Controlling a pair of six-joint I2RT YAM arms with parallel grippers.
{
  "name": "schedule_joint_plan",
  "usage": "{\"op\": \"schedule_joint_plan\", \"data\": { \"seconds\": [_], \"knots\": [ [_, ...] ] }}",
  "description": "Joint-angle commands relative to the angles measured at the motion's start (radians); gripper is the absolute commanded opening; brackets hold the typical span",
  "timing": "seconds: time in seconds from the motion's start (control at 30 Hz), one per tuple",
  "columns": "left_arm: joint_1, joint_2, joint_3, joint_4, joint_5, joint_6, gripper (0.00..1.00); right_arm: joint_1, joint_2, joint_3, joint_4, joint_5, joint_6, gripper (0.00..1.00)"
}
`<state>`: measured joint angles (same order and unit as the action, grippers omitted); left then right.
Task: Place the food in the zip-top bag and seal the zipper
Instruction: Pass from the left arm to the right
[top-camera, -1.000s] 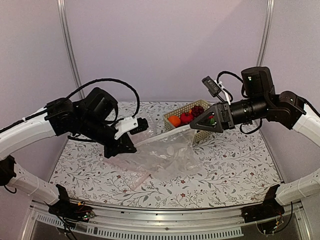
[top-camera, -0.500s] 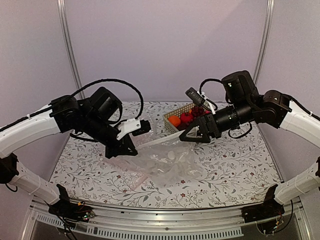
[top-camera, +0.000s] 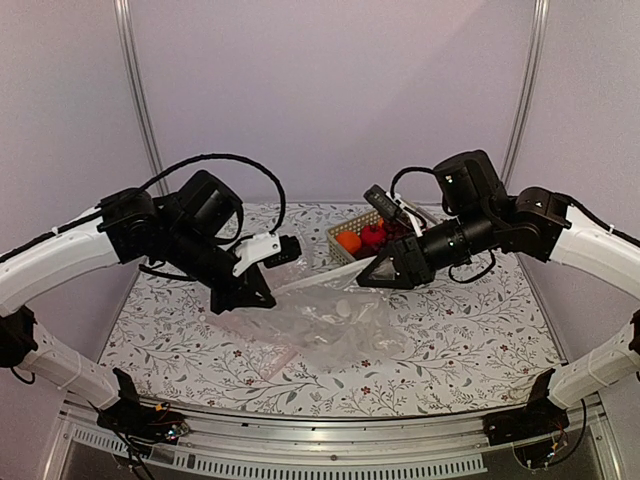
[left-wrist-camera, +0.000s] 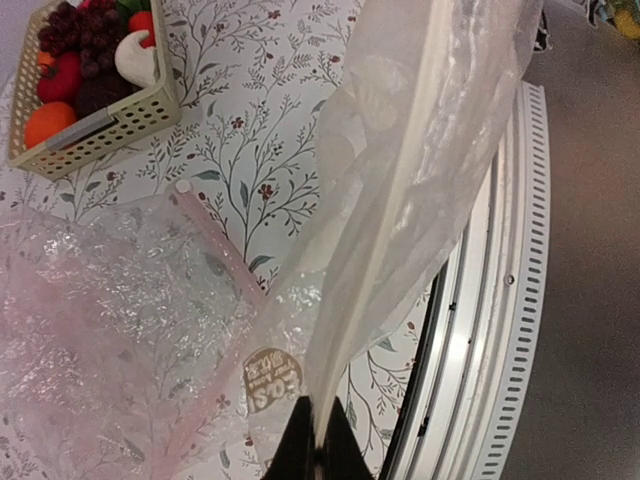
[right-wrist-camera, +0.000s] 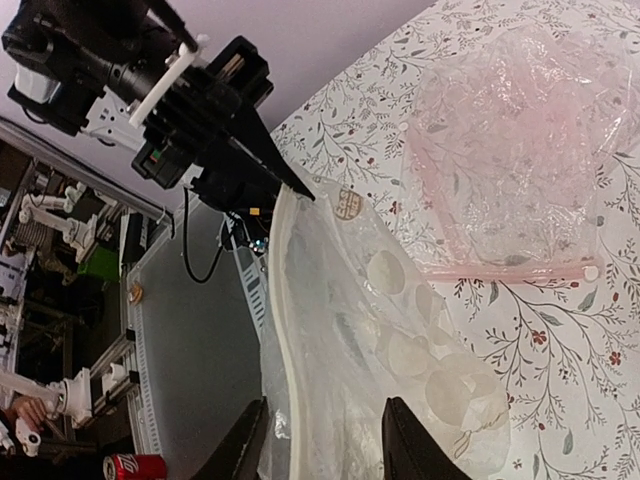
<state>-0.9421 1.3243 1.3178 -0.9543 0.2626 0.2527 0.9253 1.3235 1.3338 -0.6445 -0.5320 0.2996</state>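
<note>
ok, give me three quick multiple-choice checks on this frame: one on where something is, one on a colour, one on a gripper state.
1. Where are the grapes? A in a bowl; B on a plate; C in the basket.
2. What colour is the basket? A beige; B blue; C black.
3. What is the left gripper doing? A open and empty; B shut on the zipper of the zip-top bag; C shut on a spoon.

Answers:
1 C: the purple bunch lies inside its lattice walls.
2 A: those walls are pale beige.
3 B: in the left wrist view its fingertips meet on the pale strip.
</note>
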Motion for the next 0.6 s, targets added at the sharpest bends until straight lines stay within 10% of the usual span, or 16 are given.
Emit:
{"op": "schedule_joint_plan", "data": {
  "seconds": [0.0, 0.1, 0.37, 0.57],
  "knots": [
    [0.020, -0.009, 0.018, 0.018, 0.016, -0.006, 0.00, 0.006, 0.003, -0.028, 0.045, 0.015, 0.006, 0.26],
    [0.024, -0.016, 0.009, 0.039, 0.019, -0.022, 0.03, 0.006, -0.009, -0.047, 0.079, 0.033, 0.013, 0.11],
    [0.079, -0.138, -0.145, 0.295, -0.003, -0.186, 0.76, -0.008, -0.035, -0.101, 0.192, 0.111, 0.044, 0.00],
    [0.195, -0.289, -0.339, 0.578, 0.000, -0.400, 0.89, -0.060, -0.066, -0.178, 0.382, 0.039, 0.137, 0.00]
  ]
}}
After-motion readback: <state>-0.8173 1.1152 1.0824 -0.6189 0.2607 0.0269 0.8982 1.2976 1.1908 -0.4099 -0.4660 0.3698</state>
